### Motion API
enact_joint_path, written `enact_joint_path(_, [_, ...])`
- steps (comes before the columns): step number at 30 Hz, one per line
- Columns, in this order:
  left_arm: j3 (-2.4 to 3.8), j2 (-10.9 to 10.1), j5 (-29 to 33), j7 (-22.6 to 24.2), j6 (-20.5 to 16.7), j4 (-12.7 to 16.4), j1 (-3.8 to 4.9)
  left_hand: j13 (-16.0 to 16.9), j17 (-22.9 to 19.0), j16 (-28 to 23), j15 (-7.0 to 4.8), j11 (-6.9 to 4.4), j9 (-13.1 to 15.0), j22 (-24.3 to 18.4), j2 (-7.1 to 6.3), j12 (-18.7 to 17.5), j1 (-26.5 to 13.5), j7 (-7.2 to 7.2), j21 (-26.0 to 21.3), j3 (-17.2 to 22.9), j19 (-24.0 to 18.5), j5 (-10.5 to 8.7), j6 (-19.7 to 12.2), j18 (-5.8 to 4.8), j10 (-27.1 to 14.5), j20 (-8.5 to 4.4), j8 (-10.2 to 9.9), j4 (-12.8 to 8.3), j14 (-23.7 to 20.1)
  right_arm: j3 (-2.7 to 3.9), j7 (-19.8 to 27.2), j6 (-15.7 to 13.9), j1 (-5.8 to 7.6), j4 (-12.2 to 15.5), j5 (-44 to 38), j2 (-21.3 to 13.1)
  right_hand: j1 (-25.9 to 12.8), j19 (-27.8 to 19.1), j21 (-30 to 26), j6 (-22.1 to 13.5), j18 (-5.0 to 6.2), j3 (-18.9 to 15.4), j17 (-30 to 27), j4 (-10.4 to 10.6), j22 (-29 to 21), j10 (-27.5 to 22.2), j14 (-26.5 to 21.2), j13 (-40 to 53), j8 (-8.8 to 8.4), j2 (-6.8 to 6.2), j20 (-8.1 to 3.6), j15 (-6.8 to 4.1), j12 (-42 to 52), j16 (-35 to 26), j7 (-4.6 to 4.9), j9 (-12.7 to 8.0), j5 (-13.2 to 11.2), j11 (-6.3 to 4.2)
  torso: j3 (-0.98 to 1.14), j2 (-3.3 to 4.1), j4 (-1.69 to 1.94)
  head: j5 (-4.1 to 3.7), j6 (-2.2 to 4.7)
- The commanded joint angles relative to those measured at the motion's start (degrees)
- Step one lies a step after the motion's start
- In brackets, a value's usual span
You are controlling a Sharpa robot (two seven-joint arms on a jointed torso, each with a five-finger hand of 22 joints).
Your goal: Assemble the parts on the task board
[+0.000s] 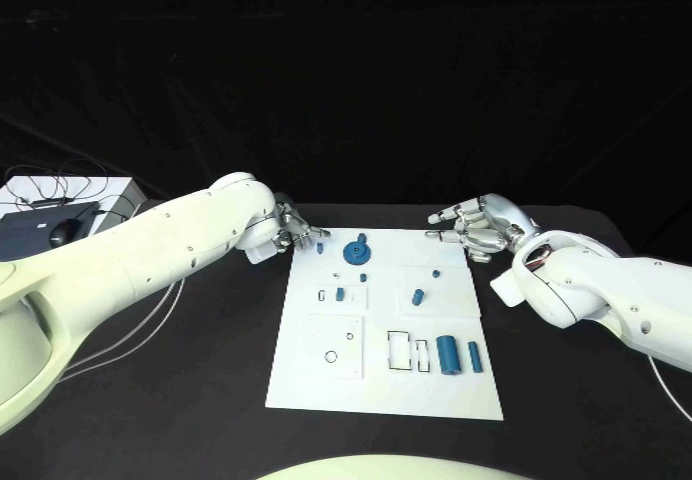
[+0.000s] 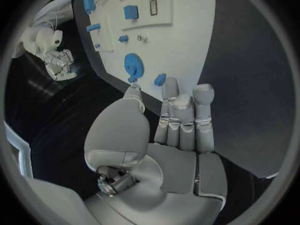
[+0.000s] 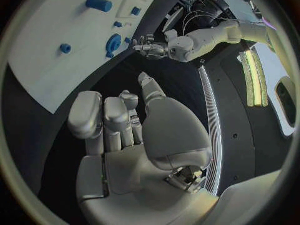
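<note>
The left hand (image 1: 293, 232) hovers at the far left corner of the task board (image 1: 387, 390), fingers apart and holding nothing, its fingertips (image 2: 170, 86) just beside a small blue part (image 2: 160, 79). The right hand (image 1: 476, 227) hangs off the far right corner, likewise spread and empty. Other blue parts lie on the board: a round disc (image 1: 355, 251) near the far edge and two cylinders (image 1: 460, 354) toward the near right.

A white box (image 1: 72, 190) with cables (left of the table) holds a dark device (image 1: 43, 228).
</note>
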Motion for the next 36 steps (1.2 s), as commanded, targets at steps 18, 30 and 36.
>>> enact_joint_path(18, [-0.52, 2.32, -1.96, 0.74, 3.61, -3.89, 0.80, 0.68, 1.38, 1.44, -0.69, -0.72, 9.71, 1.79, 0.60, 3.54, -0.21, -0.78, 1.58, 0.63, 0.70, 0.49, -2.26, -0.29, -0.85, -0.38, 4.73, -0.36, 0.56, 0.04, 0.27, -0.05, 0.12, 0.59, -0.17, -0.12, -0.40, -0.33, -0.27, -0.02, 1.01, -0.12, -0.09, -0.31, 7.57, -0.30, 0.10, -0.03, 0.11, 0.01, -0.12, -0.21, -0.16, -0.27, 0.31, 0.05, 0.53, 0.13, -0.04, 0.16, -0.22, -0.32, -0.11])
enact_joint_path(30, [-0.94, 3.62, -1.37, 1.51, 4.27, -5.38, 0.82, 0.50, 1.40, 1.51, -0.67, -0.70, 9.97, 1.99, 1.17, 3.67, -0.06, -0.74, 1.54, 0.29, 0.66, 0.48, -2.13, -0.31, -0.95, -0.38, 4.25, -1.16, 0.45, 0.05, 0.26, -0.08, 0.19, 0.81, -0.20, -0.05, -0.42, -0.33, -0.27, -0.03, 1.01, -0.14, -0.03, -0.29, 7.57, -0.28, 0.13, -0.05, 0.10, 0.05, -0.12, -0.22, -0.17, -0.23, 0.31, 0.04, 0.66, 0.11, -0.04, 0.15, -0.13, -0.49, -0.16])
enact_joint_path(36, [-1.03, 4.11, -1.16, 1.85, 4.24, -6.23, 0.81, 0.42, 1.33, 1.49, -0.63, -0.65, 9.98, 2.07, 1.58, 3.70, 0.11, -0.67, 1.47, 0.15, 0.61, 0.44, -2.14, -0.28, -1.01, -0.34, 3.91, -1.79, 0.38, 0.08, 0.34, -0.22, 0.25, 0.90, -0.22, -0.01, -0.42, -0.33, -0.27, -0.03, 1.01, -0.14, -0.03, -0.29, 7.57, -0.28, 0.13, -0.05, 0.10, 0.05, -0.12, -0.22, -0.17, -0.23, 0.31, 0.04, 0.66, 0.11, -0.05, 0.14, -0.14, -0.59, -0.20])
